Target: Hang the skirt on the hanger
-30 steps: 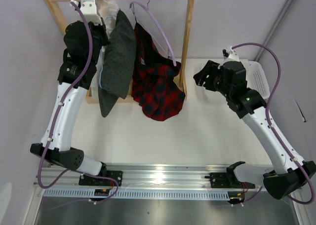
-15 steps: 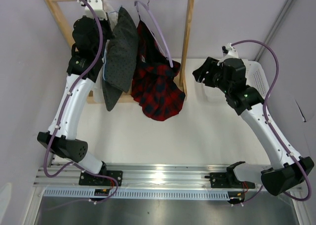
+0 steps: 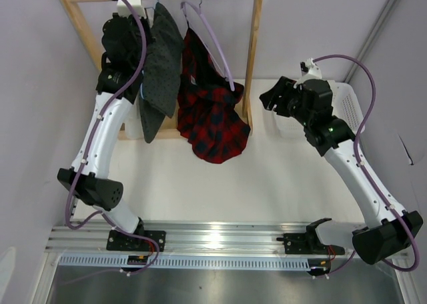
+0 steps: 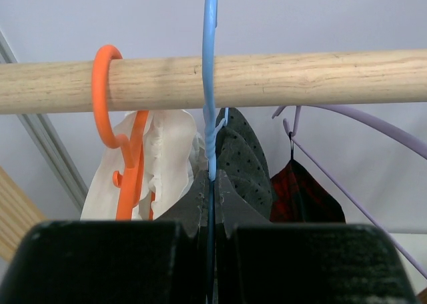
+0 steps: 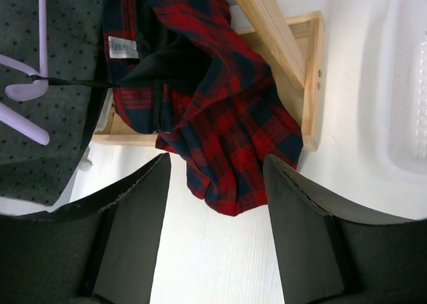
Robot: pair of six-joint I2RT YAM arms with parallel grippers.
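The dark grey dotted skirt (image 3: 160,64) hangs from the light-blue wire hanger (image 4: 210,84), whose hook lies over the wooden rail (image 4: 320,77). The skirt also shows in the left wrist view (image 4: 243,157) and the right wrist view (image 5: 47,137). My left gripper (image 3: 137,14) is raised to the rail and is shut on the hanger's wire neck just below the hook (image 4: 212,181). My right gripper (image 3: 277,101) is open and empty, to the right of the rack, above the table; in its own view (image 5: 217,184) it faces the plaid garment.
A red-and-black plaid garment (image 3: 213,117) hangs on a lilac hanger (image 3: 213,37) right of the skirt. An orange hanger (image 4: 107,97) with a white frilly dress (image 4: 167,157) hangs left of it. The rack's wooden post (image 3: 252,57) and a white basket (image 3: 350,111) stand at the right.
My left arm has moved the hanger and skirt slightly forward at the rail. My right gripper has moved slightly forward.
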